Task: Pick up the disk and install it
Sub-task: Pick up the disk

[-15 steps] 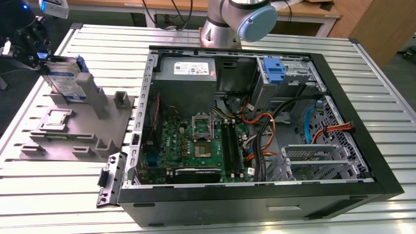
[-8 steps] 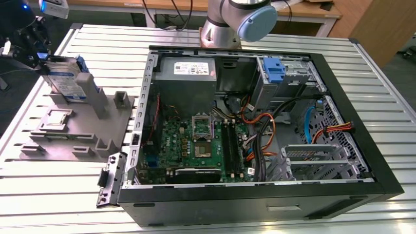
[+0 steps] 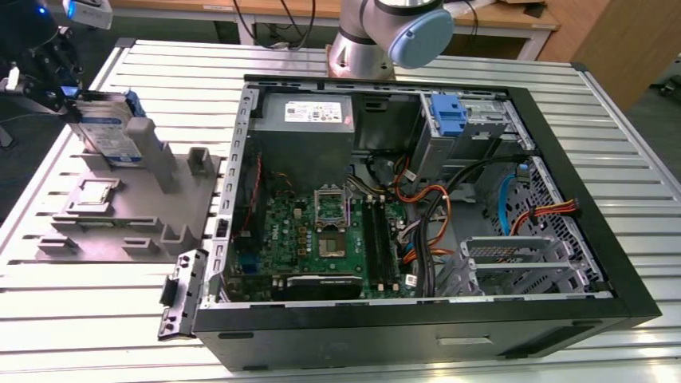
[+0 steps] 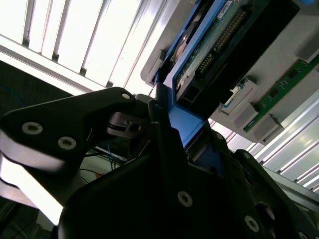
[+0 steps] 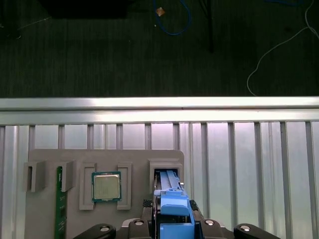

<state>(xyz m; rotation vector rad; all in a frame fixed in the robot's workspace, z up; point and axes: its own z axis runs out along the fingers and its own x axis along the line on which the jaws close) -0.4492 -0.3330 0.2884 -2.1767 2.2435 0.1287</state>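
Observation:
The disk (image 3: 107, 132) is a silver drive with a blue-and-white label in a blue carrier. It stands on edge at the far corner of the grey fixture block (image 3: 117, 215), at the exterior view's left. My gripper (image 3: 62, 89) is at its upper end. Both wrist views show black fingers (image 4: 124, 107) closed against the blue carrier (image 4: 187, 124). In the first wrist view the disk (image 5: 172, 206) sits between the fingers, its lower end in the fixture's slot (image 5: 167, 167). It still rests in the slot.
The open computer case (image 3: 596, 263) lies on the slatted table (image 3: 85, 319), right of the fixture. A blue bracket (image 3: 450, 120) sits in its upper bay and a metal drive cage (image 3: 521, 259) at its lower right. The fixture also holds a processor (image 5: 106, 186) and a green memory stick (image 5: 61, 209).

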